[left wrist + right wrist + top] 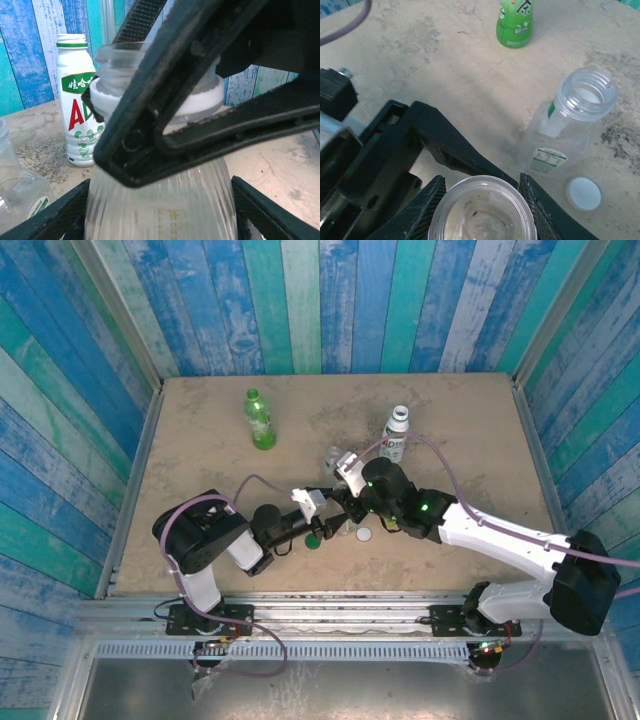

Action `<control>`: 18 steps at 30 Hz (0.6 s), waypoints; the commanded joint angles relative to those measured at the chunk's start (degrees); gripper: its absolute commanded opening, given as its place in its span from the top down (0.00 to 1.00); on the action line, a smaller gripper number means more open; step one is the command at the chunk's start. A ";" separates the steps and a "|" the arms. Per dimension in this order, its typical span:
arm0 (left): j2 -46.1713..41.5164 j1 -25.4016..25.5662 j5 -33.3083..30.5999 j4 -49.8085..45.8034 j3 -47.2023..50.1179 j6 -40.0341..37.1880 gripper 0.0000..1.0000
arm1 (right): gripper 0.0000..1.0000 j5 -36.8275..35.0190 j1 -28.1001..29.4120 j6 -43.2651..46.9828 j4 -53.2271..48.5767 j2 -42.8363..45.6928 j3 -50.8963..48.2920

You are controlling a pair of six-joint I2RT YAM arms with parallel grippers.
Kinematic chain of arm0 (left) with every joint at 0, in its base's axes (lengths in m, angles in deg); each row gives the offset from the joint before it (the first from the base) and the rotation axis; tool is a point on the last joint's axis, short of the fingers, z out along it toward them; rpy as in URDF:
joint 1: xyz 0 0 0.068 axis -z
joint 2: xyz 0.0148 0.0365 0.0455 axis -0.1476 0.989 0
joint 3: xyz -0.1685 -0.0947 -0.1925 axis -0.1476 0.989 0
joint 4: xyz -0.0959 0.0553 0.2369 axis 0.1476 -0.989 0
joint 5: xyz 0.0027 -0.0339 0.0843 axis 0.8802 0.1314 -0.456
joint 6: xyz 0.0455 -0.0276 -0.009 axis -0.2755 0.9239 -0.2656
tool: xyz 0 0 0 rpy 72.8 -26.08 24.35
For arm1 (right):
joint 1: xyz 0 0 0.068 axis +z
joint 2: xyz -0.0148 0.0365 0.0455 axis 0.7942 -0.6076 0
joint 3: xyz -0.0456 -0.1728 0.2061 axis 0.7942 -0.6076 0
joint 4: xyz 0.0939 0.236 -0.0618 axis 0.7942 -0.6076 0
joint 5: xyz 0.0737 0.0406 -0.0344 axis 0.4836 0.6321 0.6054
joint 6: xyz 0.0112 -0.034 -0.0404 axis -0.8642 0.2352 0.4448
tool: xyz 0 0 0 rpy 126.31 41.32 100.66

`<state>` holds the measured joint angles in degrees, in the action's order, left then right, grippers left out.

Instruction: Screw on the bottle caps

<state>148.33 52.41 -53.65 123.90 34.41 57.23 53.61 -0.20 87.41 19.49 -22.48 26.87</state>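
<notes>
Your right claw (481, 196) pinches the neck of an open clear bottle (482, 222), middle of the surface (200, 465) toward its near edge. Your left claw (160, 220) straddles its body; pressing or not, cannot tell. The second clear bottle (570, 120) is also open; a white cap (583, 193) and a dark green cap (313, 539) lie loose nearby. Judged: at least two caps left for you.

In the left wrist view a dark tool finger (170, 90) crosses the neck of the clear bottle (160, 200), whose base runs off the edge at 6 o'clock. This bottle hides the right side of the white bottle (75, 115). A second clear bottle (17, 195) is cut off at 8 o'clock. The right wrist view crops the green bottle (516, 22) at 12 o'clock.
</notes>
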 commanded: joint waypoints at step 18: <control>0.32 -1.18 0.63 1.55 1.23 -0.17 0.55 | 0.33 1.91 0.44 -2.49 5.30 5.89 -1.91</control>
<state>148.33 51.93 -54.07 123.85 34.97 57.71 54.64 -0.09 85.77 21.98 -19.92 26.10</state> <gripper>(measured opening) 0.593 0.660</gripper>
